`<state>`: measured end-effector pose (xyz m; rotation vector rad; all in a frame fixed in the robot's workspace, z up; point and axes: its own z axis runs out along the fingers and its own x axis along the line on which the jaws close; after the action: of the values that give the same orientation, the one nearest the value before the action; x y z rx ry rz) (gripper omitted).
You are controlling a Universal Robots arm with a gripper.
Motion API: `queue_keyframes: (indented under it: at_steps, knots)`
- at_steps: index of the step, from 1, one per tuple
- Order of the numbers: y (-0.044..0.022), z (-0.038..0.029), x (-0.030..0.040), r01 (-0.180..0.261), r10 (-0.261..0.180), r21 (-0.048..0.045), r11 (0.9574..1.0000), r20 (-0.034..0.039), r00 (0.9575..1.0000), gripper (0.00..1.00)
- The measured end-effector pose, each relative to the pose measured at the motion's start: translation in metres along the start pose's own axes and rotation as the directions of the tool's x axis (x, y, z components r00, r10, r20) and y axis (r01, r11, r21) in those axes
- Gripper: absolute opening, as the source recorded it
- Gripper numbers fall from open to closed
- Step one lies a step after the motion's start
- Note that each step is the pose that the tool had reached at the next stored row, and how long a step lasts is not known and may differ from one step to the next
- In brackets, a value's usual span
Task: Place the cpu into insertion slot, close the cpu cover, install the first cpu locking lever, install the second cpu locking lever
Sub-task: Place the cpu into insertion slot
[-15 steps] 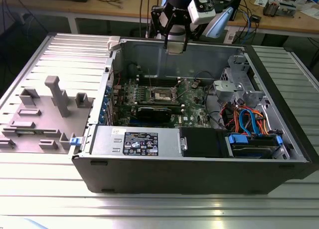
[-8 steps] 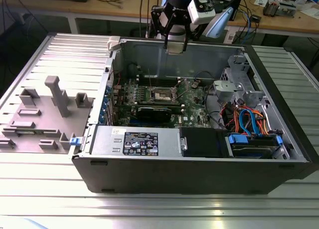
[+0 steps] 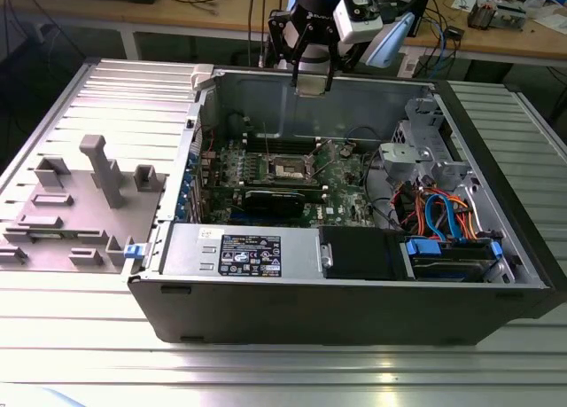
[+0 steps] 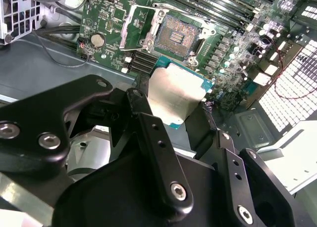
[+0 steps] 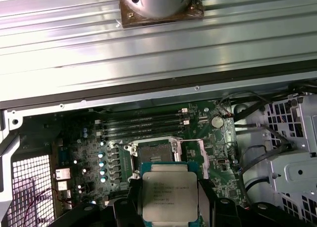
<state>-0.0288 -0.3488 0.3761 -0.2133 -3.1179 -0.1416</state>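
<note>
Jaws of the gripper (image 3: 312,72) pinch the cpu (image 3: 312,83) by two opposite edges. It hangs level, metal top up, above the far wall of the open computer case (image 3: 310,314), well clear of the board.

In both wrist views the cpu (image 5: 169,195) (image 4: 176,96) sits between the black fingers (image 4: 148,133), with the insertion slot (image 5: 156,152) (image 4: 177,36) beyond it, its field of contacts bare. The cpu cover (image 4: 141,28) is swung open to one side of the slot.

Memory slots (image 5: 141,123) run along one side of the insertion slot. A coin cell (image 5: 216,121) sits past the cover. In the exterior view a black card (image 3: 282,201) lies just beside the slot on the near side, and a grey drive cage (image 3: 416,141) with blue and orange cables (image 3: 438,216) fills the exterior view's right.

The power supply (image 3: 244,252) along the near wall bears a white-and-black label, and the cpu top carries several rows of print. A grey fixture plate (image 3: 80,203) with upright blocks lies on the ribbed metal worktop (image 3: 266,363) at the exterior view's left.

The fingers cover the two gripped edges of the cpu. How the locking levers stand I cannot tell. A round metal part (image 5: 161,4) is cut off at the edge of the first wrist view.
</note>
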Motion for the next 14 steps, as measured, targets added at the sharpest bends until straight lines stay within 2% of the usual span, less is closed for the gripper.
queue_keyframes:
  at_steps: [14]
  knots:
    - [0.0000, 0.0000, 0.0000, -0.015, 0.015, -0.0003, 0.9999, 0.0014, 0.9999, 0.54]
